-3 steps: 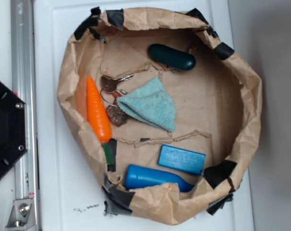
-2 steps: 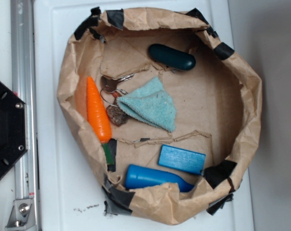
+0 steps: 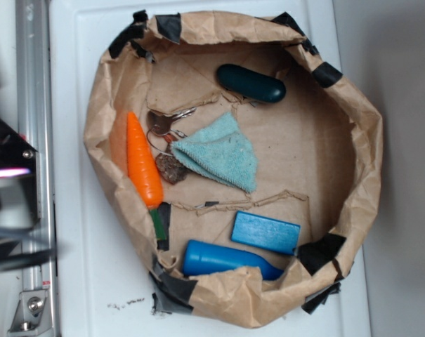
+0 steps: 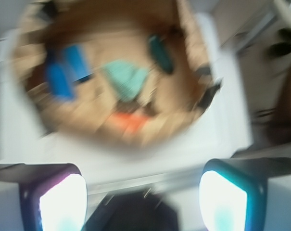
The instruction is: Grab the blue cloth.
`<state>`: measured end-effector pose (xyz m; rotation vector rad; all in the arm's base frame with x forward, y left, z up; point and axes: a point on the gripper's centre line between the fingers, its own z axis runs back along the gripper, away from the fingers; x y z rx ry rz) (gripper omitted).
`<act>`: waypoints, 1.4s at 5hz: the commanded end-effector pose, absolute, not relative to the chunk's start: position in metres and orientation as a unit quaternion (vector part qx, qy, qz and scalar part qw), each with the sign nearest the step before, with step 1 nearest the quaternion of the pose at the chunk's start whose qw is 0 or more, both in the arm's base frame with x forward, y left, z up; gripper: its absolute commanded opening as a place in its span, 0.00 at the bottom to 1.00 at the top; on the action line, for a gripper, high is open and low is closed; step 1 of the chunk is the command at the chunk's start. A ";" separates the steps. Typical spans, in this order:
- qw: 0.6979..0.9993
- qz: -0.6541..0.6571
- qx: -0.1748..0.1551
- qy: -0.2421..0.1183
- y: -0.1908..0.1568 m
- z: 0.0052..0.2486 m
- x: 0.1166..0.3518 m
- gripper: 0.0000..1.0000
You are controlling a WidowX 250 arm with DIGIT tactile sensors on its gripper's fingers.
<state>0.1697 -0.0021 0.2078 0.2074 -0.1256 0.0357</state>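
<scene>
One blue cloth lies in a paper-lined basin on white tabletop; jaws apart.

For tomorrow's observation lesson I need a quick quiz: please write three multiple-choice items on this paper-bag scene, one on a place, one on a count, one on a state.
1. Where does the blue cloth lie?
A. right of the carrot
B. on top of the blue bottle
C. outside the paper bag

2. How many blue or teal-blue things lie in the bag, not counting the dark green case?
A. one
B. three
C. five

3. How does the gripper stand?
A. shut on the cloth
B. open, holding nothing
C. shut on the carrot

Answers:
1 A, the cloth sits near the bag's middle, with the keys between it and the carrot.
2 B, cloth, blue block and bottle.
3 B, the wrist view shows its fingers spread wide, off to the side of the bag.
</scene>
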 end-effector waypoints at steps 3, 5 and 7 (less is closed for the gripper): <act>0.981 -0.186 0.006 -0.061 -0.010 0.072 0.276 1.00; 0.978 -0.206 -0.040 0.001 -0.012 0.037 0.231 1.00; 0.981 -0.191 0.017 -0.027 -0.008 0.012 0.235 0.00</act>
